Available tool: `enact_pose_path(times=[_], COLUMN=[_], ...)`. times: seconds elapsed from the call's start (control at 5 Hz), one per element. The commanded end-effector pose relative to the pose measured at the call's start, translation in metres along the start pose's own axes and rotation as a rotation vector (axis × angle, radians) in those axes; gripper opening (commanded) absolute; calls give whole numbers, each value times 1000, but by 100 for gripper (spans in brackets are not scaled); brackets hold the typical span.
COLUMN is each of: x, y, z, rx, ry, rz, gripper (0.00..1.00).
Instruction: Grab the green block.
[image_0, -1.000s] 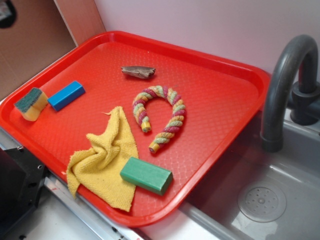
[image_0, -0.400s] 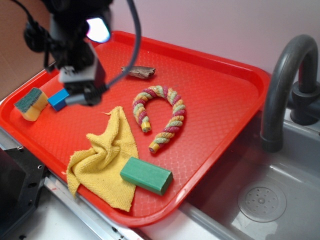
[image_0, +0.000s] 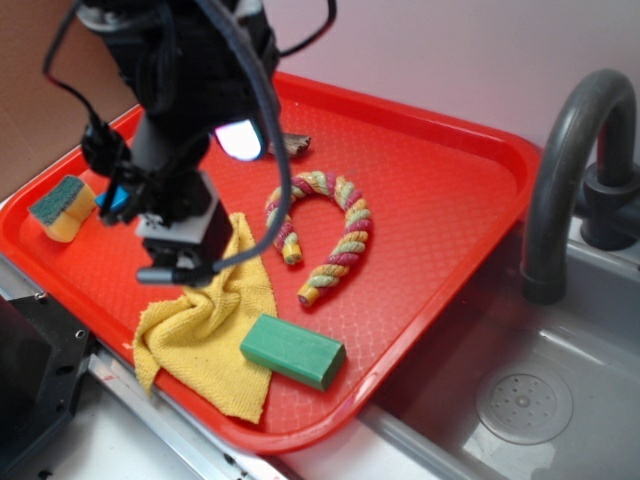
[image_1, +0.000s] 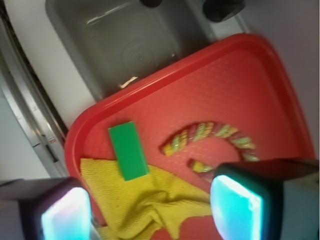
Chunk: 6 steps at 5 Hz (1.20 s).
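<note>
While the arm (image_0: 180, 110) hangs tilted over the cloth (image_0: 205, 325), its fingers (image_1: 65, 212) gape wide, apart from the block (image_0: 292, 351).

Toy kitchen: grey sink (image_0: 560, 400), faucet (image_0: 565, 170), red tray (image_0: 440, 190).

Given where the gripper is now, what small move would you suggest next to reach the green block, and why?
Probably shift the open gripper toward the tray's sink-side edge and start lowering. The solid green rectangular block lies untouched, partly on the crumpled yellow cloth, while the gripper hovers above that cloth; in the wrist view the block sits beyond the fingers.
</note>
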<state>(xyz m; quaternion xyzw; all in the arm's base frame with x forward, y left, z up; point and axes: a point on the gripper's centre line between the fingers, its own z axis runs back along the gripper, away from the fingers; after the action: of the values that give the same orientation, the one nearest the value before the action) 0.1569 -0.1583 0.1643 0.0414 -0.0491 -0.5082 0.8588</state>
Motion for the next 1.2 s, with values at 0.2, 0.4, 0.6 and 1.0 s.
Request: enact_pose_path(times=[0.2, 0.4, 0.6, 1.0], x=[-1, 5, 7, 8], y=[-10, -16, -16, -20], z=[-64, -77, -91, -117], rx=[-95, -130, -146, -172], ry=[81, 67, 97, 141], rz=[-18, -57, -84, -131], gripper=[100, 100, 100, 100])
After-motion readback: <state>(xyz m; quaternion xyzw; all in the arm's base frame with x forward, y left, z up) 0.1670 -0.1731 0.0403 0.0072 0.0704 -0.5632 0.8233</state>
